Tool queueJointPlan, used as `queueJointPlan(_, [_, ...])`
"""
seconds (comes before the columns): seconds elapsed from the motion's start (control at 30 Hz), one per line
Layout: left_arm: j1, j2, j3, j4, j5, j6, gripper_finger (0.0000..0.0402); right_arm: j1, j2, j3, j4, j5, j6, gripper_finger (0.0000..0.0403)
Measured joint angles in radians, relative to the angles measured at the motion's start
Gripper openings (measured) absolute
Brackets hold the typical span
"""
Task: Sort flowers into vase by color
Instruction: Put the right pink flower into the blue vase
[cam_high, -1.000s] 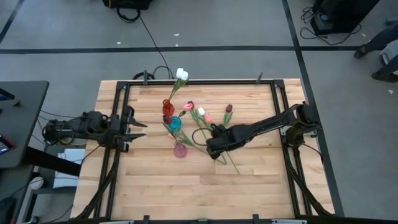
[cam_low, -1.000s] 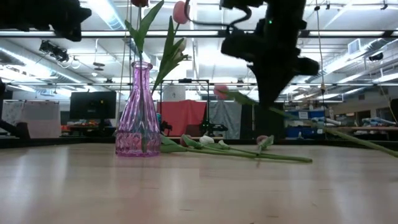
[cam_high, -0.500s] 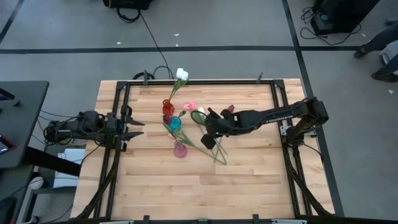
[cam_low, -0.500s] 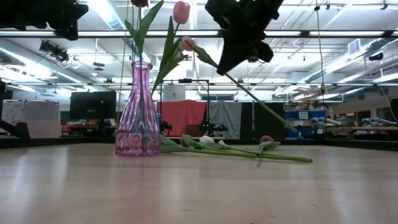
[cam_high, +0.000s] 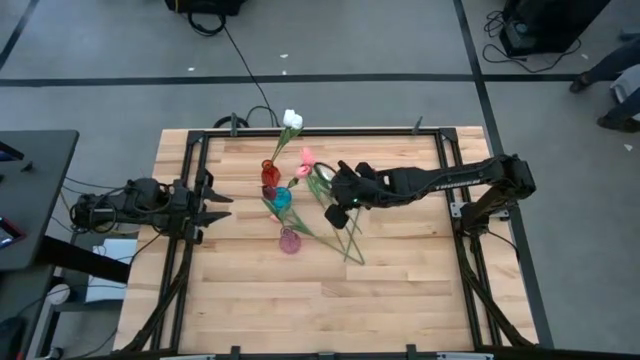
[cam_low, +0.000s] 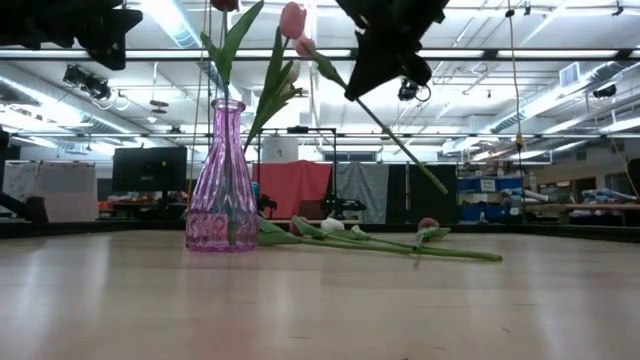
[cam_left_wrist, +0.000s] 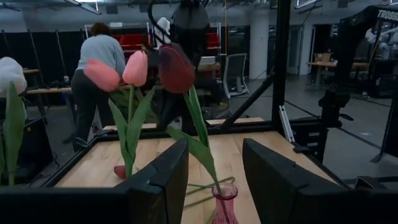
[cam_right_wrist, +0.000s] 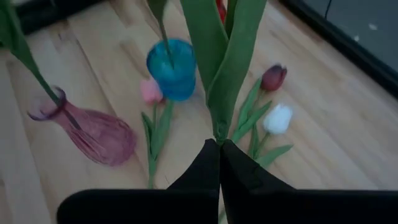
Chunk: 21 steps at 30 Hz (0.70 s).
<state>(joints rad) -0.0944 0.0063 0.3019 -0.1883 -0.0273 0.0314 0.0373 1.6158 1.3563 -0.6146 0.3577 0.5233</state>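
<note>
My right gripper (cam_high: 339, 204) hangs above the table's middle, shut on a pink tulip (cam_high: 306, 157) whose head points toward the vases. A red vase (cam_high: 268, 172), a blue vase (cam_high: 282, 197) and a purple vase (cam_low: 222, 185) stand in a row left of it, each holding stems. A white tulip (cam_high: 291, 120) leans out of the red vase. More flowers (cam_low: 380, 240) lie flat on the boards behind the purple vase. At the table's left edge, my left gripper (cam_high: 214, 205) waits open. My right gripper pinches the pink tulip's stem (cam_right_wrist: 217, 133) between its two shut fingertips, just below where the leaves branch off. The fingers slant down from the table's right, across the stem. The tulip is clear of the table and tilted, head (cam_low: 292, 18) high, stem end (cam_low: 443, 190) low.
Under my right gripper lie a pink tulip (cam_right_wrist: 151, 91), a maroon one (cam_right_wrist: 273, 77) and a white one (cam_right_wrist: 278, 118). A black frame (cam_high: 300, 133) runs round the table. The near half of the boards (cam_high: 330, 300) is bare. A person (cam_left_wrist: 93, 68) stands beyond the table.
My right gripper has risen and gone toward the far edge and the vases, rolling and tipping less steeply as it went. The pink tulip has swung from nearly level to a steep slant. Its head has gone up and its stem end has left the table.
</note>
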Motion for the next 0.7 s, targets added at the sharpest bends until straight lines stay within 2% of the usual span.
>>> queueJointPlan(0.5, [0.000,0.000,0.000,-0.018,-0.031,0.009,0.0156,-0.007,-0.033,0.000,0.047,-0.010,-0.061,0.0009])
queueJointPlan(0.7, [0.000,0.000,0.000,-0.027,-0.031,0.009,0.0156,-0.015,-0.104,0.000,0.056,0.050,-0.082,0.0009])
